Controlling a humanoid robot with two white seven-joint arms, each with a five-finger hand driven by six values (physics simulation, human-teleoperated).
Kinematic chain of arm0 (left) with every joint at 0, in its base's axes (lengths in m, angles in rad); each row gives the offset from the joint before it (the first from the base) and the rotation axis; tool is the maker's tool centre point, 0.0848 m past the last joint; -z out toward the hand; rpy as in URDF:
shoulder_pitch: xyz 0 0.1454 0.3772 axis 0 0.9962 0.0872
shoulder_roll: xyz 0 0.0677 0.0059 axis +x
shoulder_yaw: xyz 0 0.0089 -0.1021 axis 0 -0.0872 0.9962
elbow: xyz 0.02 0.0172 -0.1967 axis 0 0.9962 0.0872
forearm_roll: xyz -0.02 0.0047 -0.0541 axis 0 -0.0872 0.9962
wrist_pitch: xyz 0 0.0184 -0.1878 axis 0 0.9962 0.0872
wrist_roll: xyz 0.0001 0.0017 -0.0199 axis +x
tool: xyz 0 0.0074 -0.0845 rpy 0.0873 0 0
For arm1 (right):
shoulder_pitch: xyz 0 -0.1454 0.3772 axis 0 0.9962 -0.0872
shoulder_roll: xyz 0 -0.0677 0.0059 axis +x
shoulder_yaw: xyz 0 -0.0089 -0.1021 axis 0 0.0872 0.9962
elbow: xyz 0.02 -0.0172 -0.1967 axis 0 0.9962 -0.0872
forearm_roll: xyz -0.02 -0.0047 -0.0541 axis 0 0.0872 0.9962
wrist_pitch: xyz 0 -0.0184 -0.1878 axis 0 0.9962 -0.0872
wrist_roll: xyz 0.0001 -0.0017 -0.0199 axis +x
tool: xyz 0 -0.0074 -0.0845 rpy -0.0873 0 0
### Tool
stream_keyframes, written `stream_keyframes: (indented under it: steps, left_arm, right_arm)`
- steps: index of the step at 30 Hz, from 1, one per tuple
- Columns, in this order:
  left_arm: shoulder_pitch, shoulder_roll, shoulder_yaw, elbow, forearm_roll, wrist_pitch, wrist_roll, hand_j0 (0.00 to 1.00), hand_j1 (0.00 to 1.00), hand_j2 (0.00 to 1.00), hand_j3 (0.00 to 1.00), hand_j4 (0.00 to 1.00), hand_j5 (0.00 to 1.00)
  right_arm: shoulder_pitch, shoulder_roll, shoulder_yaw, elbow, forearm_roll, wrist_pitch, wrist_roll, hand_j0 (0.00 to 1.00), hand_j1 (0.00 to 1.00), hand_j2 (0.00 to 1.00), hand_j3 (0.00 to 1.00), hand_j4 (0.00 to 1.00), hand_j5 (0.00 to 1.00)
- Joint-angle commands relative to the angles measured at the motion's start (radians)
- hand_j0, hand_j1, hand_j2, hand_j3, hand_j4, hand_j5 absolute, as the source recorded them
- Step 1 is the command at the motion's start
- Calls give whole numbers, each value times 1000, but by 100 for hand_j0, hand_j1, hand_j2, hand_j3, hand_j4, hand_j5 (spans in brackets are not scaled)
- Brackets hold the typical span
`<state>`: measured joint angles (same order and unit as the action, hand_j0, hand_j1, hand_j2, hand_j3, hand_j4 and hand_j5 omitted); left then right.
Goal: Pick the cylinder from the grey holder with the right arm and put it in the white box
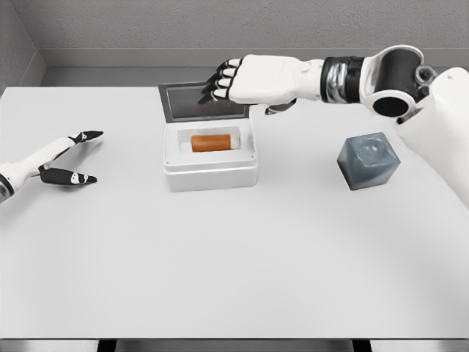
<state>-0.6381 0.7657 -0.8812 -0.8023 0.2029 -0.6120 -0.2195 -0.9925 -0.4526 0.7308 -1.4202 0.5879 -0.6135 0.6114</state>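
An orange cylinder (213, 142) lies on its side inside the white box (210, 174) at the table's middle. The box's lid (192, 106) stands open behind it. My right hand (217, 83) hovers above the lid's far edge, fingers loosely extended and holding nothing, with its arm reaching in from the right. The grey holder (368, 160) sits to the right of the box, its top hollow bare. My left hand (72, 156) rests low over the table at the left, fingers spread and holding nothing.
The white table (234, 279) spreads wide toward the front. A grey wall runs behind its back edge. My right shoulder and upper arm (440, 110) fill the right side, just behind the holder.
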Motion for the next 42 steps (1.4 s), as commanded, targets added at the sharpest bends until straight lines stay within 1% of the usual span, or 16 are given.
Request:
stream_keyframes:
  steps: [1,3,5,6,7,10,11,13,18,21,23,27,29,34,38,42]
  left_arm:
    - [-5,-3,1,28,1,1,5,100,100,100,100,100,100]
    - [-60,-68,-1,66,3,1,8,100,100,100,100,100,100]
    - [-103,-85,2,69,10,1,11,100,100,100,100,100,100]
    - [-120,-88,2,74,64,1,8,100,100,100,100,100,100]
    - [-141,-91,2,75,69,1,9,100,100,100,100,100,100]
    - [-178,-169,5,97,69,1,6,100,100,100,100,100,100]
    - [-179,-178,5,97,70,1,5,100,100,100,100,100,100]
    - [-184,-187,5,95,122,1,3,100,100,100,100,100,100]
    - [-199,-224,5,92,227,1,2,100,100,100,100,100,100]
    - [-206,-253,4,92,222,1,-1,100,100,100,100,100,100]
    - [-206,-261,-2,78,220,1,-9,100,100,100,100,100,100]
    - [-204,-276,-2,25,220,1,-70,100,100,100,100,100,100]
    - [-204,-278,-2,5,220,1,-101,100,100,100,100,100,100]
    - [-203,-275,-5,-28,220,1,-106,100,100,100,100,100,100]
    - [-198,-240,-39,-112,224,1,-104,100,100,100,100,100,100]
    - [-195,-224,-39,-112,228,1,-104,100,100,100,100,100,100]
  right_arm:
    - [2,-28,-41,-13,-5,3,-1,100,100,100,100,100,100]
    - [14,-70,-50,-13,-8,3,-1,100,100,100,100,100,100]
    - [60,-110,-96,-11,-43,3,-1,100,100,100,100,100,100]
    - [87,-149,-120,-11,-43,3,-1,100,100,100,100,100,100]
    - [121,-184,-163,-9,-48,3,-1,100,100,100,100,100,100]
    - [227,-241,-346,-5,-48,3,-1,100,100,100,100,100,100]
    - [249,-255,-392,-5,-48,3,-1,100,100,100,100,100,100]
    - [275,-270,-445,-5,-48,3,-1,100,100,100,100,100,100]
    - [302,-268,-441,-5,-46,3,-1,100,100,100,100,100,100]
    - [328,-261,-435,27,-34,3,-1,100,100,100,100,100,100]
    - [318,-230,-433,27,-31,3,-1,100,100,100,100,100,100]
    - [319,-190,-433,26,-33,3,-1,100,100,100,100,100,100]
    - [318,-192,-435,26,-31,3,-1,100,100,100,100,100,100]
    - [305,-189,-435,27,-31,3,-1,100,100,100,100,100,100]
    - [299,-189,-433,26,-31,3,-1,100,100,100,100,100,100]
    - [296,-186,-419,24,-31,3,-1,100,100,100,100,100,100]
